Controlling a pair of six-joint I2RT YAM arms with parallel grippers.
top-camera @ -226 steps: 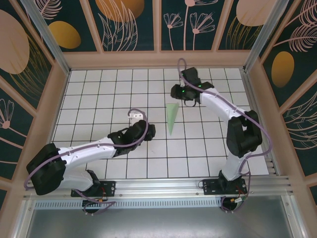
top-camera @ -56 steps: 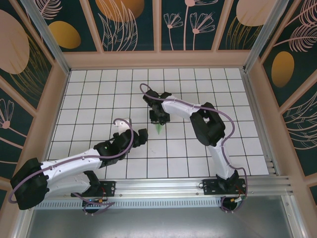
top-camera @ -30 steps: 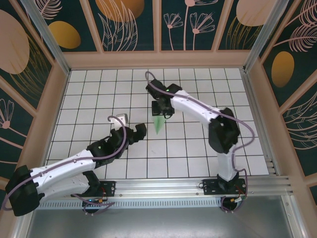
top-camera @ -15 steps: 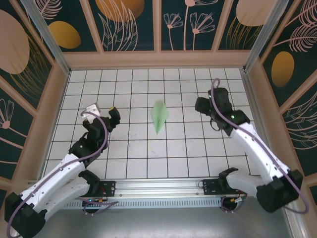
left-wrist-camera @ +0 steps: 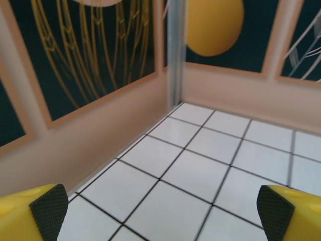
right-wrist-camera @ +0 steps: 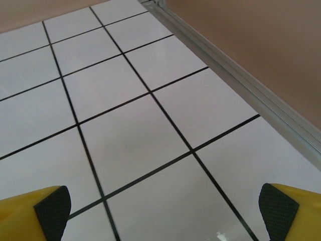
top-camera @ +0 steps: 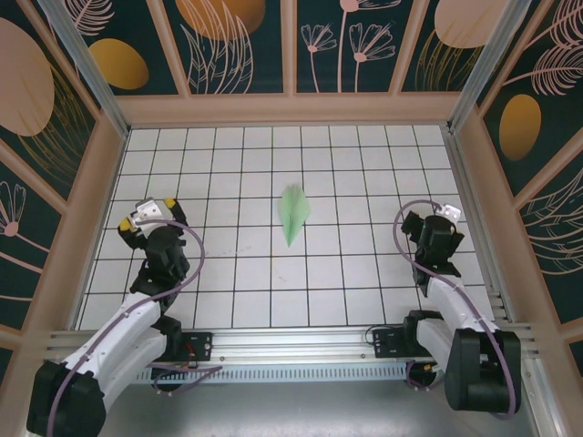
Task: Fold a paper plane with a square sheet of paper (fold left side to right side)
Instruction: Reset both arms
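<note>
The square sheet of paper now lies as a pale mint-green paper plane (top-camera: 292,212), a slim dart on the middle of the white tiled table, its point toward the near edge. Nothing touches it. My left gripper (top-camera: 146,215) is drawn back to the left side of the table, well away from the plane. In the left wrist view it (left-wrist-camera: 162,211) stands open over bare tiles by the left wall. My right gripper (top-camera: 431,224) is pulled back at the right side. Its wrist view shows it (right-wrist-camera: 165,211) open above bare tiles, with nothing between the yellow fingers (right-wrist-camera: 278,208).
Tan walls (top-camera: 82,209) enclose the table on the left, back and right. A metal rail (right-wrist-camera: 235,80) runs along the foot of the right wall, close to my right gripper. Both arm bases sit on the rail (top-camera: 291,344) at the near edge.
The right gripper has opened, let go of the plane and swung back to the right. The left arm has withdrawn to the left. The plane lies still at the table's middle.
</note>
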